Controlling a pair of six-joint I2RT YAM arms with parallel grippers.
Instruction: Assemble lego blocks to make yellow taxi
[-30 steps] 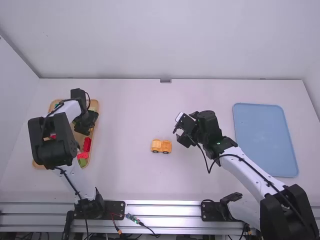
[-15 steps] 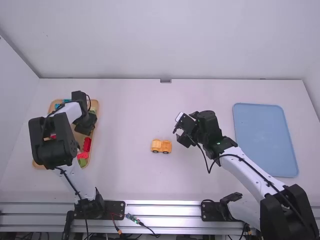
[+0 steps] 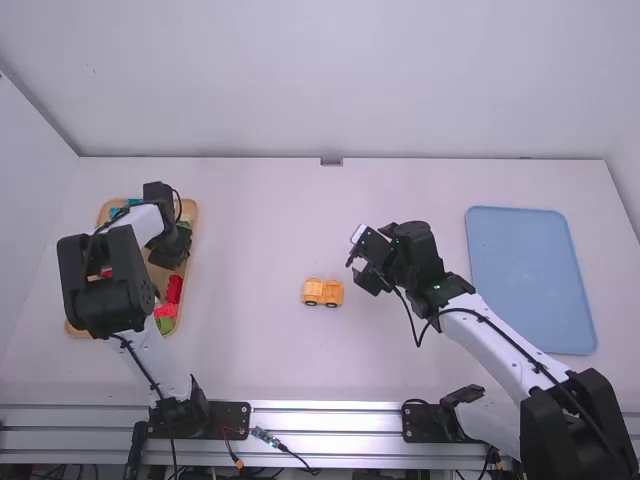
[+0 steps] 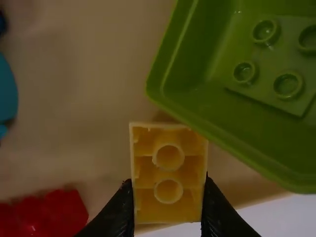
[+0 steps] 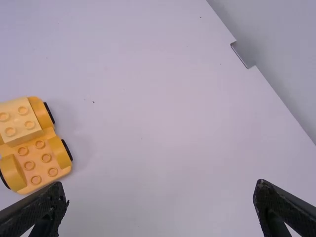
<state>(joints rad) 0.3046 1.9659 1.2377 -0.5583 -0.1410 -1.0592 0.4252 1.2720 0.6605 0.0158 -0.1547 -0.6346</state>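
Observation:
Over the wooden tray [image 3: 187,287] at the left, my left gripper [image 3: 170,258] hangs low. In the left wrist view, my left gripper [image 4: 168,210] is shut on a yellow brick [image 4: 168,173], whose hollow underside with two round tubes faces the camera. A partly built yellow car [image 3: 322,292] stands on the table near the middle. In the right wrist view the car [image 5: 37,160] shows black-edged wheels and a paler studded brick on one part. To the car's right and farther up the table is my right gripper [image 3: 360,268]; my right gripper [image 5: 160,207] stands wide open and holds nothing.
A green hollow piece [image 4: 232,98] lies right beside the yellow brick. Also in the tray are a red brick [image 4: 44,215] and a blue piece [image 4: 6,89]. A flat blue tray [image 3: 530,280] lies at the right.
Since one second ago my left gripper has shifted slightly over the tray, uncovering some green and blue pieces there. The right arm and the car have stayed still.

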